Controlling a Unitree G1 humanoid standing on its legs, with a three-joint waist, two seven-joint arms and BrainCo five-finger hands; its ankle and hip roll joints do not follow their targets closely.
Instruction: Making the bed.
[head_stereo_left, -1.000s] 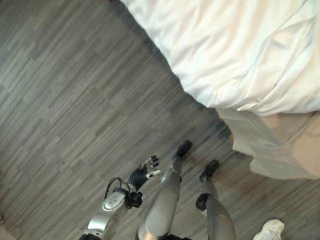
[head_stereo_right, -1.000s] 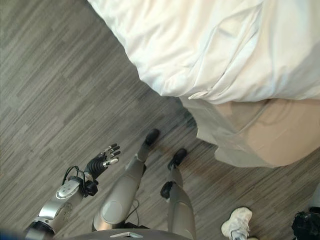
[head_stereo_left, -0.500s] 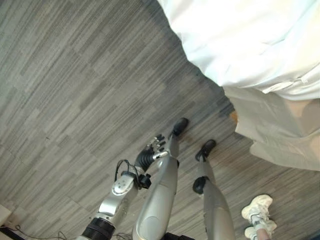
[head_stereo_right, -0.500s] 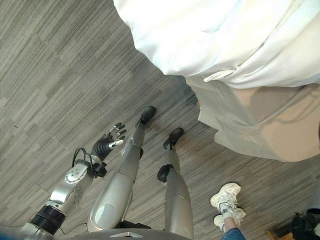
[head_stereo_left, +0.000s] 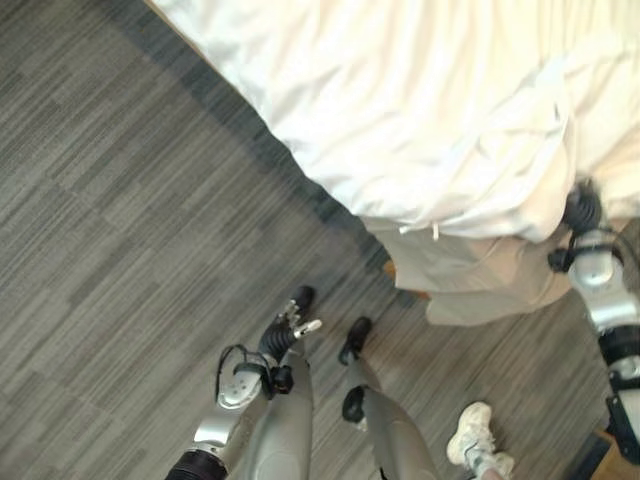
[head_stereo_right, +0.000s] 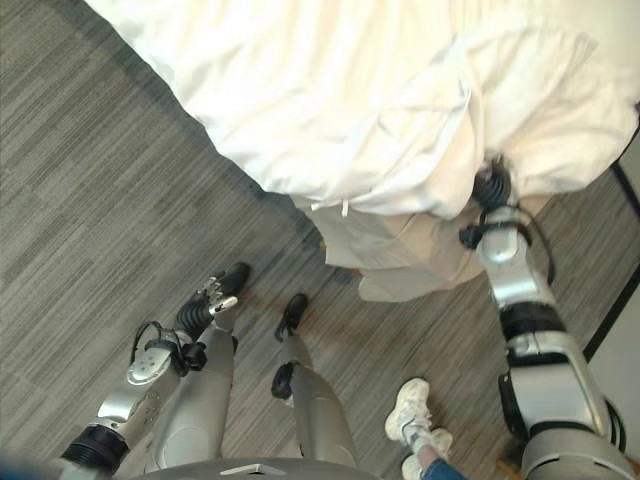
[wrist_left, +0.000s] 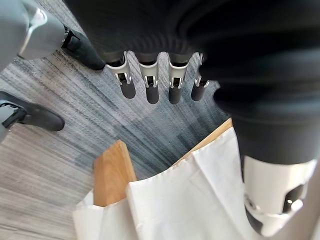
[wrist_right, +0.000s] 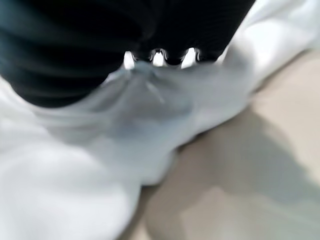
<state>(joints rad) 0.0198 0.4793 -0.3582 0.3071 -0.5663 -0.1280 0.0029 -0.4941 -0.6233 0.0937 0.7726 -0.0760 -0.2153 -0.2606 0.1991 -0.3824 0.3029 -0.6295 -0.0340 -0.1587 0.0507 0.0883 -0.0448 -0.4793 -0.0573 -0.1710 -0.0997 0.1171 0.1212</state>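
The right hand (head_stereo_right: 491, 186) is buried in the white duvet (head_stereo_left: 420, 110); its grip cannot be told. The left hand (head_stereo_left: 285, 329) hangs released above the floor (head_stereo_left: 110, 250).

Your left hand (head_stereo_left: 285, 331) hangs low at your left side, its arm coming up from the lower left and the wrist bent slightly inward. In its wrist view the fingers (wrist_left: 149, 82) are straight and loosely spread, holding nothing. Your right arm reaches forward on the right, forearm nearly straight. Your right hand (head_stereo_right: 491, 187) has its fingertips buried in white cloth, so you cannot tell their grip.
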